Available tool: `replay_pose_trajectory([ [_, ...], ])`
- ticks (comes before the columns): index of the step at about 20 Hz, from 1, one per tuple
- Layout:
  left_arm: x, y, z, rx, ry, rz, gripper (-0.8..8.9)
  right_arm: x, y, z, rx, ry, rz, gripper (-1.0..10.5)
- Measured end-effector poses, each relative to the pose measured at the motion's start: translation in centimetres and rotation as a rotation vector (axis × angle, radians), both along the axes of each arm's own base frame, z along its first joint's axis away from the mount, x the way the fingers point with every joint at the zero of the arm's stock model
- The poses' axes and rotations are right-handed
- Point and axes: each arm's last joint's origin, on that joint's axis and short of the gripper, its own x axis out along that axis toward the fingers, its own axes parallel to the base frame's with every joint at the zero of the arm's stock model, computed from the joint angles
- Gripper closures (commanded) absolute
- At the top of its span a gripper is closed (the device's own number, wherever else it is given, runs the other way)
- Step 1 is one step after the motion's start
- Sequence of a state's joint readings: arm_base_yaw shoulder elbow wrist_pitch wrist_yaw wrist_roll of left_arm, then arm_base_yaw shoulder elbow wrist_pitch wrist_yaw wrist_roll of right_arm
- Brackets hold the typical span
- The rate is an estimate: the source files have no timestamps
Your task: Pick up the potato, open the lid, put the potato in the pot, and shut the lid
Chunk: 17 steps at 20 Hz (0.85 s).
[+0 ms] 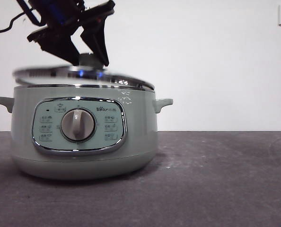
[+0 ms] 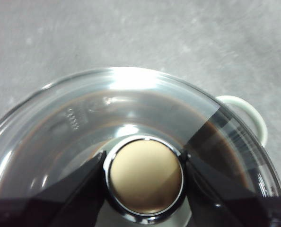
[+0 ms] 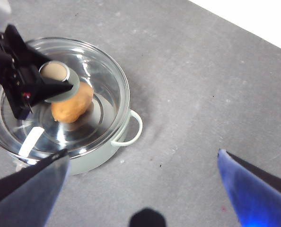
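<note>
Two arms here, but only one is doing anything. The left gripper (image 1: 90,60) comes down from the top-left corner of the front view and has its black jaws clamped on either side of the lid's knob (image 2: 145,176), one jaw at 9 o'clock of the knob and the other at 3 o'clock, both touching it as far as the left wrist view shows.

The lid (image 1: 83,78) sits just above the pot (image 1: 83,137), and it looks blurred and a bit tilted in the front view, with the left edge higher than the right. I can't tell whether its rim still touches the pot on the right side.

The potato (image 3: 72,103) is inside the pot, seen through the glass in the right wrist view, lying just off centre, toward 5 o'clock from the knob. It's orange-brown and partly hidden behind the knob and the left gripper.

The right gripper (image 3: 143,182) hangs well above the desk (image 1: 225,179), off to the side of the pot, at about 5 o'clock from it in its own view. Its jaws are spread wide with nothing between them.

The pot's dial (image 1: 78,125) faces the front camera, with a side handle (image 1: 162,103) sticking out at 3 o'clock.
</note>
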State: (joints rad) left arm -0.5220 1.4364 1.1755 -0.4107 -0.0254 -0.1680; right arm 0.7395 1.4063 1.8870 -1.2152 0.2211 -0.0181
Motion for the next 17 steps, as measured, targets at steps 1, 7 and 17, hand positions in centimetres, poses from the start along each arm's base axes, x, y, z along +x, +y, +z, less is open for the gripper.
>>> replay_pose_trajectory([
  [1, 0.0, 0.0, -0.2, -0.003, -0.004, 0.003, 8.22, 0.0, 0.0, 0.0, 0.0, 0.0, 0.0, 4.2],
  [7, -0.3, 0.2, -0.8, -0.014, -0.033, 0.02, 8.22, 0.0, 0.0, 0.0, 0.002, 0.002, 0.003, 4.1],
  [17, -0.9, 0.1, -1.8, -0.004, -0.099, 0.075, 8.22, -0.1, -0.1, -0.2, -0.002, 0.023, -0.007, 4.1],
])
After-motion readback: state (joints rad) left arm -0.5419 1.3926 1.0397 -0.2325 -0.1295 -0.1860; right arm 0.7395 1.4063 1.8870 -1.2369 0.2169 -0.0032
